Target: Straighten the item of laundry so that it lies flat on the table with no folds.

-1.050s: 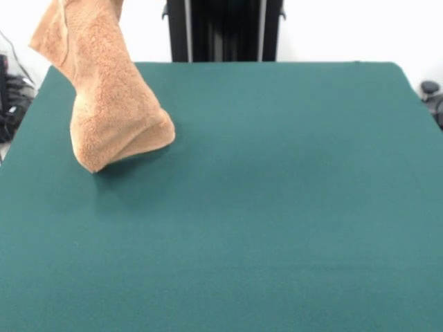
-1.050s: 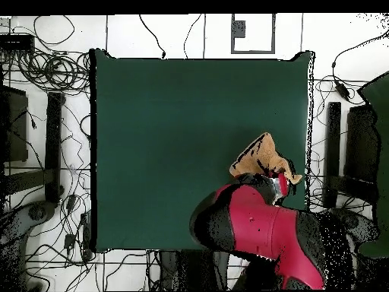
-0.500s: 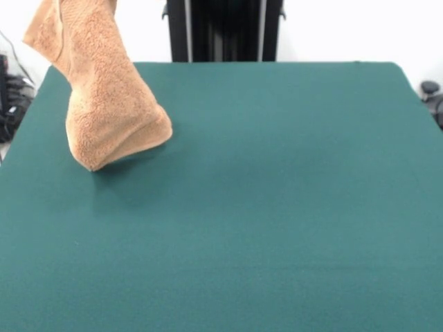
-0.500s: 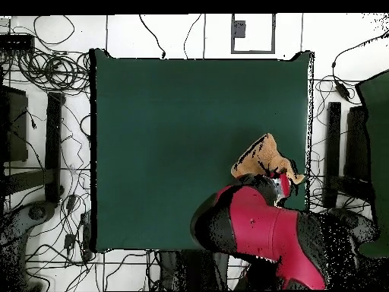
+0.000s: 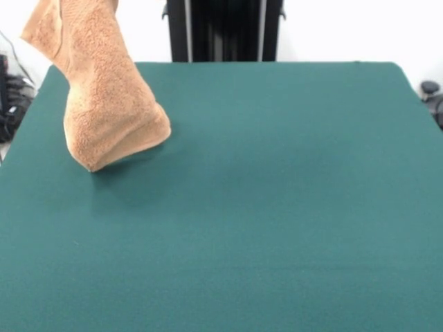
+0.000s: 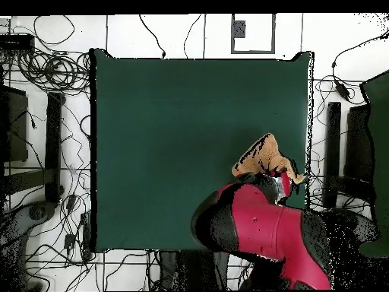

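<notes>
The tan-orange towel (image 5: 104, 97) hangs bunched and folded above the green desk (image 5: 277, 207), its upper part running off the top of the front view, its lowest corner just at the felt near one side edge. From overhead the towel (image 6: 264, 157) shows just beyond the red and black arm (image 6: 258, 224), which covers the hand; the hand is clenched on the cloth.

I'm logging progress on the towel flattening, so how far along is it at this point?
Early stage. Done: the towel is lifted off most of the table. In hand: it hangs bunched from above, its lowest corner at or just above the felt; the overhead view shows the arm over it. Left: lay it down flat and unfolded.
</notes>
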Controlling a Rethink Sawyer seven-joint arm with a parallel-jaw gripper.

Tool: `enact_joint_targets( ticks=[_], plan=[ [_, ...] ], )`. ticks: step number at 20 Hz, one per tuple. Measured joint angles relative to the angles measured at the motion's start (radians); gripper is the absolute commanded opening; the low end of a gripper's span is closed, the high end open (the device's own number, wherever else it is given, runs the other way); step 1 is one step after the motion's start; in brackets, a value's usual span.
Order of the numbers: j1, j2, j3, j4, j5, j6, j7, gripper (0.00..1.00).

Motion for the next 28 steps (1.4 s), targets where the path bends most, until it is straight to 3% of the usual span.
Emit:
enact_joint_targets(
  ticks=[28],
  plan=[
    [-0.04, -0.123, 0.051, -0.027, -0.04, 0.192, 0.0, 0.0]
  ],
)
